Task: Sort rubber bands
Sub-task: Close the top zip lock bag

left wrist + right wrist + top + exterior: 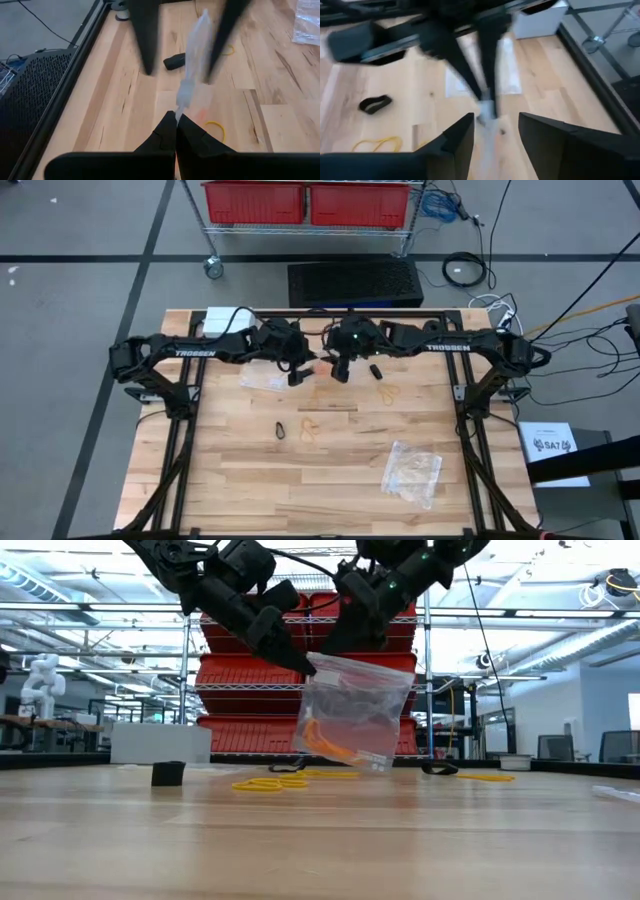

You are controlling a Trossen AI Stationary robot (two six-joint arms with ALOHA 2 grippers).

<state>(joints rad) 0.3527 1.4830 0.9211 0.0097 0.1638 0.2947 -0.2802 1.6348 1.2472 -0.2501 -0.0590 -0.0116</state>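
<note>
Hanging above the wooden surface (330,480), a clear plastic bag (352,710) with orange rubber bands (325,743) inside is pinched at its top corner by the left hand (176,120), whose fingers are pressed together on the plastic. The right hand (495,131) sits just beside it at the bag's top edge, its fingers apart with the bag between them; whether they touch the plastic cannot be told. Both arms reach inward from the surface's far corners and meet near the middle of its far side, hands angled down. Yellow rubber bands (272,783) and black ones (282,430) lie loose on the surface, and a second clear bag (412,470) rests nearer the front.
</note>
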